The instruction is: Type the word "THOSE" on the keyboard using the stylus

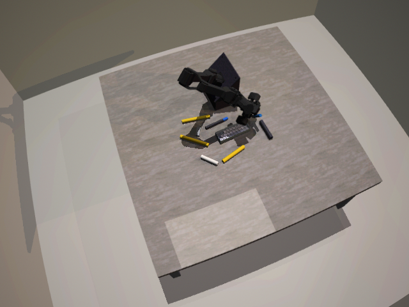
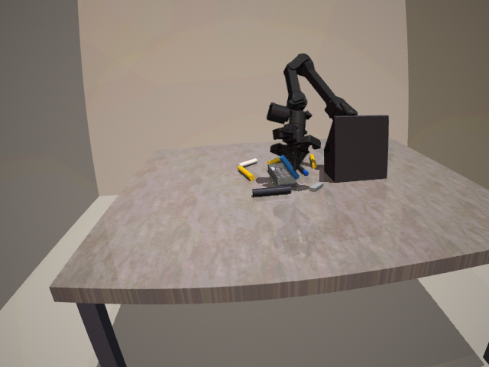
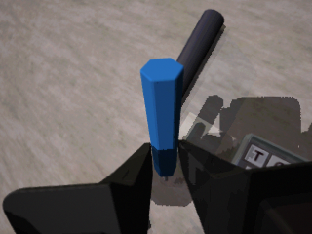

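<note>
Gripping the blue stylus (image 1: 258,115) (image 2: 289,167) (image 3: 163,112), my jaws (image 1: 251,115) (image 2: 295,168) are closed on its body, and it leans at a slant in the exterior view! Right near it sits the keyboard (image 1: 232,132) (image 2: 281,176) (image 3: 258,154), and there's the T key showing at its corner in my wrist view (nice crisp letter, that one). Is the tip on a key? I can't tell from these angles. On the flank, a dark cylinder (image 1: 266,129) (image 2: 271,192) (image 3: 197,49) lies on the table (image 1: 314,158) (image 2: 197,237) (image 3: 63,97), just beside the keyboard but apart from it. Round the other sides, we've got three yellow sticks (image 1: 233,153) (image 2: 246,173), a white stick (image 1: 209,160) (image 2: 248,162) and a dark pen with a blue end (image 1: 216,123) (image 2: 304,172), all lying down, all outside my grip!
</note>
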Robot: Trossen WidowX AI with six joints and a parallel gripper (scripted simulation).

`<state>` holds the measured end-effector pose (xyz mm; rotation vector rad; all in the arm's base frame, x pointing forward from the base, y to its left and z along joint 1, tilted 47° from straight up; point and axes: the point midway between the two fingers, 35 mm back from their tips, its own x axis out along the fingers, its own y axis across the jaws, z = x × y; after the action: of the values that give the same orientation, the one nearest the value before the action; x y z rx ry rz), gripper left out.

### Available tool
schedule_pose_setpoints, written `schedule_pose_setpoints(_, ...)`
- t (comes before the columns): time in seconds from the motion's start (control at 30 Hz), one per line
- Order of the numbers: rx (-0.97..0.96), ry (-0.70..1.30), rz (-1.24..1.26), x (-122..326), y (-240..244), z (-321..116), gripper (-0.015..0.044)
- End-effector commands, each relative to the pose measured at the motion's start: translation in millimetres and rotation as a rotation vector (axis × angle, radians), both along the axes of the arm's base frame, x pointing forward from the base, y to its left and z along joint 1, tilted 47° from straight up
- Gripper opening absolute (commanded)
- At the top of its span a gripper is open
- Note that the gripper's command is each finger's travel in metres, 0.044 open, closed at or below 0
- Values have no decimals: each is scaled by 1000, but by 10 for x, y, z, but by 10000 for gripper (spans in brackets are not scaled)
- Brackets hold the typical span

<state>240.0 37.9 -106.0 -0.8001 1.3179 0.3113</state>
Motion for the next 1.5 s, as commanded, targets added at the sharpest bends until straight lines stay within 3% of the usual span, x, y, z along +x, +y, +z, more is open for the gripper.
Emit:
schedule_pose_setpoints(0.0, 38, -71, 52, 21, 4, 91, 0)
schedule_pose_setpoints(0.7, 88, -515, 326, 110, -20, 769, 0)
schedule_pose_setpoints(1.47, 87, -518, 329, 113, -247, 571, 0)
